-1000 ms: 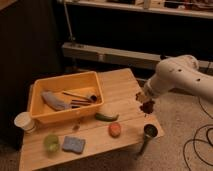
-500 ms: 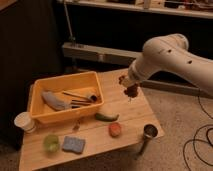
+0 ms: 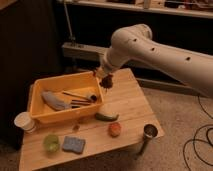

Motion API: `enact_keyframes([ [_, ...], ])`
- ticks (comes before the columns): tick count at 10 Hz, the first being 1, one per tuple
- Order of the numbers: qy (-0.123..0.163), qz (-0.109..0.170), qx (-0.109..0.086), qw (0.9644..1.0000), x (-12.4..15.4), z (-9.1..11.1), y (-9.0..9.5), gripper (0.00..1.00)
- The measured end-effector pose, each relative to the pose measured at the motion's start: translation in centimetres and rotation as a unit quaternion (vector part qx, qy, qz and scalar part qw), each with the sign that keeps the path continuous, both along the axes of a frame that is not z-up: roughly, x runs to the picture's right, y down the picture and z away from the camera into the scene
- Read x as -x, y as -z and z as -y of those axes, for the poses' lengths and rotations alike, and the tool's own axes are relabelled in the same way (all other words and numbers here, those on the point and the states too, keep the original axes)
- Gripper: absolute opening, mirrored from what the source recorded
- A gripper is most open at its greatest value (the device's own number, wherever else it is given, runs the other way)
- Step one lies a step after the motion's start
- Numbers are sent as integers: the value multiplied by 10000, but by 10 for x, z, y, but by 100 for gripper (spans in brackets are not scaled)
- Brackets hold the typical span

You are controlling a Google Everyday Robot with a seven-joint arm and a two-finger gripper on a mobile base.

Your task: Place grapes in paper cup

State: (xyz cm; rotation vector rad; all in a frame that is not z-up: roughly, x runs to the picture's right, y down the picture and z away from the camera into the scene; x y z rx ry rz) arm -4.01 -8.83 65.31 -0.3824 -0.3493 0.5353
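1. Gripper point(image 3: 103, 78): it is at the end of the white arm point(image 3: 150, 50), raised over the far part of the worktop point(image 3: 132, 102), just past the far corner of the yellow bin point(image 3: 37, 112).
2. Jaws: closed down tight. A small dark cluster hangs directly beneath them, clear of the worktop, and it reads as the grapes point(image 3: 106, 83). The contact point is dim, so the hold is judged, not plainly seen.
3. Paper cup point(image 3: 23, 121): it stands upright at the worktop's edge, well apart from the jaws. It is lower than them and toward the picture's left, with the yellow bin lying between.
4. Other items, all below the jaws and nearer the camera:
   - A green vegetable point(image 3: 106, 116) lies almost straight beneath.
   - An orange-red fruit point(image 3: 115, 129) sits just in front of it.
   - A blue sponge point(image 3: 73, 144) and a light green cup point(image 3: 50, 142) lie off toward the paper cup's side.
   - A small metal cup point(image 3: 150, 131) sits at the opposite corner.
5. Step in hand: the carry. The grapes are off the surface and not yet in the cup.
6. Next move calls for:
   - Travel across the bin with enough height to clear its walls.
   - Centre the jaws over the paper cup's mouth, not the green cup's.
   - Descend close before opening. The cup looks light and narrow, so an off-centre drop could tip it.
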Motion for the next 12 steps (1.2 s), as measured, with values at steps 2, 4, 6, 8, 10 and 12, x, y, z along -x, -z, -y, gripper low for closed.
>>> enact_keyframes([
  [2, 345, 361, -43, 9987, 56, 12, -4, 0],
  [4, 651, 709, -64, 9953, 108, 21, -7, 0],
  [6, 925, 1051, -71, 9901, 154, 26, -7, 0],
  [8, 1244, 1542, -49, 9802, 212, 26, -3, 0],
  [10, 1574, 2229, -22, 9620, 274, 14, 7, 0],
  [12, 1733, 2596, -12, 9500, 306, 4, 14, 0],
])
